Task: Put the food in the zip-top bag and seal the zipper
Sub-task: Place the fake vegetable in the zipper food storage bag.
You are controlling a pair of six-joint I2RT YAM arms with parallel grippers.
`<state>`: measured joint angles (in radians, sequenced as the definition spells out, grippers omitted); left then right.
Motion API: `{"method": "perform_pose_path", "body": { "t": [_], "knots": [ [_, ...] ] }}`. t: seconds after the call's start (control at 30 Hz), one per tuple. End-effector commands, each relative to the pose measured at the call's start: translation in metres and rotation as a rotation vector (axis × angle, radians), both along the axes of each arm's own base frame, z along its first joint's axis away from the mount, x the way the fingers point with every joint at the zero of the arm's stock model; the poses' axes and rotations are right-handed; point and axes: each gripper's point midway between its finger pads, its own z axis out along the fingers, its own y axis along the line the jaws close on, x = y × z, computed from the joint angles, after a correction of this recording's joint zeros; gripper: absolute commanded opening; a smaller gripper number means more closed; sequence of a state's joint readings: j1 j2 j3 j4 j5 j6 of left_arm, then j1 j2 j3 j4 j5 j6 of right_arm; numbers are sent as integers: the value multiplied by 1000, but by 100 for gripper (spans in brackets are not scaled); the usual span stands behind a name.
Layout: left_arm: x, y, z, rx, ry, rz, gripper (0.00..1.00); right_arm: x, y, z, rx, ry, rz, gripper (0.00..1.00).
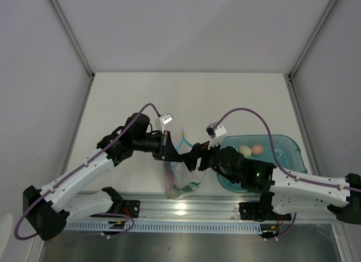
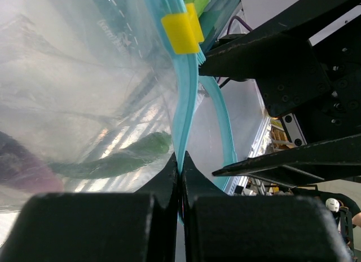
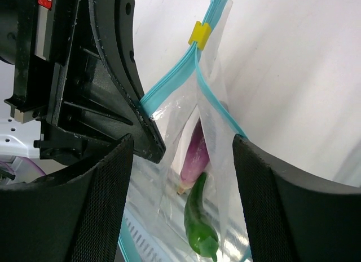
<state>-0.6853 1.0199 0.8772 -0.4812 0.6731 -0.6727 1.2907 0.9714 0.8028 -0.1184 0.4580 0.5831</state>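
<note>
The clear zip-top bag (image 1: 179, 174) hangs open between my grippers. My left gripper (image 1: 168, 149) is shut on its light blue zipper strip (image 2: 185, 112), just below the yellow slider (image 2: 181, 31). The dark green pepper (image 3: 200, 222) and purple eggplant (image 3: 196, 152) lie inside the bag; the pepper also shows in the left wrist view (image 2: 118, 159). My right gripper (image 3: 183, 189) is open and empty, its fingers on either side of the bag's mouth, over the bag in the top view (image 1: 197, 158). The cream egg (image 1: 245, 151) and pink egg (image 1: 257, 150) sit in the tray. I cannot make out the cucumber.
The translucent teal tray (image 1: 285, 145) stands at the right, behind my right arm. A silver rail (image 1: 186, 208) runs along the table's near edge, just below the hanging bag. White walls close in the table at left, right and back.
</note>
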Motion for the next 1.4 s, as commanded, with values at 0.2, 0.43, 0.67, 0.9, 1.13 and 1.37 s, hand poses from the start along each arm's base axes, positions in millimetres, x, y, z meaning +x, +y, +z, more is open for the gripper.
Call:
{"method": "perform_pose_path", "body": {
  "t": [0.2,0.43,0.67,0.9,1.13,1.37],
  "knots": [
    [2,-3,17,-32,-50,-6,1,7,-45,58,64,-60,-118,72],
    [4,-5,14,-23,-44,-8,1,24,-116,68,105,-22,-398,69],
    [6,-7,14,-27,-42,-9,1,43,-202,36,14,82,-768,65],
    [6,-6,13,-23,-39,-8,0,69,-252,-22,-86,345,-1079,82],
    [3,-3,10,-15,-38,-5,1,55,-316,-69,-158,586,-1488,97],
    [2,-3,7,-14,-36,-10,1,30,-359,-99,-134,717,-1768,94]
  ]
}}
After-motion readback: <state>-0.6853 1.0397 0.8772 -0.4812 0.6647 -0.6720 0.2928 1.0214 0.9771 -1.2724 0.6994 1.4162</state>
